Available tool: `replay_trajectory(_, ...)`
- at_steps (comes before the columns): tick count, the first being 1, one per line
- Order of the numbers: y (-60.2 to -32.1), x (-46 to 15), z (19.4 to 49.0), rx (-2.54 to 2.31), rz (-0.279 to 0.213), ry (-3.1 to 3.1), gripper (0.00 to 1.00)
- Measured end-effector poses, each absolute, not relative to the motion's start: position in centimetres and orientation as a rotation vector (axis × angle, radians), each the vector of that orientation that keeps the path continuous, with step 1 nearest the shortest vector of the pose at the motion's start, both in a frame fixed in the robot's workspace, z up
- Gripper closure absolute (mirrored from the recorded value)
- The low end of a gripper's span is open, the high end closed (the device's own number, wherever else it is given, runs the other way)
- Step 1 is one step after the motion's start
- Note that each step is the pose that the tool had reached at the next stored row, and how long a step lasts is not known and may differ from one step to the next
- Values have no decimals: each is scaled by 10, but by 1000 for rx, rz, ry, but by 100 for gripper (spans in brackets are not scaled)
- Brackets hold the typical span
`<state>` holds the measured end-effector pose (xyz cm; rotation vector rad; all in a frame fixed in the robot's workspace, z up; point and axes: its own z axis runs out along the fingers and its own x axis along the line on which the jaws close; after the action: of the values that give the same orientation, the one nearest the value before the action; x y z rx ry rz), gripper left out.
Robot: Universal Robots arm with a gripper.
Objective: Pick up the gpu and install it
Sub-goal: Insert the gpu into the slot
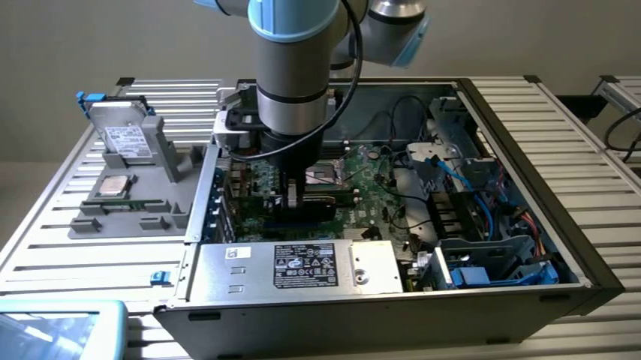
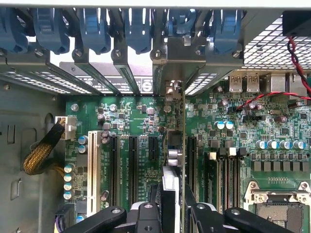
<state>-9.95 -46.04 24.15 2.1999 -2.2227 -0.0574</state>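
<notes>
Exterior view: the claw [image 1: 293, 196] grips the gpu [image 1: 311, 210] edge-on, low over the motherboard [image 1: 376, 180] inside the computer case [image 1: 521, 142]. Wrist view: the gpu [image 2: 171, 187] hangs just beside a PCIe slot [image 2: 192, 160]. Risk: misaligned contacts jam or bend; its bracket [image 2: 167, 60] may catch the case's rear wall [image 2: 272, 43].

motherboard [image 2: 141, 121] green | gpu [image 1: 305, 212] black | slot clips [image 2: 92, 29] blue | cable [image 2: 41, 153] braided yellow | arm [image 1: 290, 75] silver, light-blue

The arm [image 1: 290, 75] is a grey cylinder with pale blue joint caps [image 1: 293, 19], a black band [image 1: 290, 98] and a black cable [image 1: 353, 45] alongside. Its gripper [image 2: 171, 211] is black with silver screws [image 2: 116, 210].
</notes>
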Motion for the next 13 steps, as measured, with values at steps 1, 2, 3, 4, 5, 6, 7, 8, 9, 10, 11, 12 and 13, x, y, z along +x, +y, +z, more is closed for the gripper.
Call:
replay_trajectory(1,-461,-100,241,2201,-58,-2222,72)
replay_trajectory(2,-461,-99,241,2201,-58,-2222,72)
replay_trajectory(3,-461,-100,241,2202,-58,-2221,72)
replay_trajectory(4,-461,-100,242,2203,-58,-2220,72)
replay_trajectory(5,-461,-99,242,2205,-59,-2218,72)
replay_trajectory(6,-461,-99,242,2205,-59,-2217,72)
replay_trajectory(7,-461,-99,242,2205,-59,-2217,72)
replay_trajectory(8,-461,-99,242,2206,-59,-2216,72)
replay_trajectory(9,-461,-99,242,2207,-59,-2215,72)
replay_trajectory(10,-461,-99,242,2209,-59,-2213,72)
replay_trajectory(11,-461,-99,242,2209,-59,-2213,72)
replay_trajectory(12,-461,-99,242,2210,-59,-2212,72)
replay_trajectory(13,-461,-99,242,2211,-59,-2211,72)
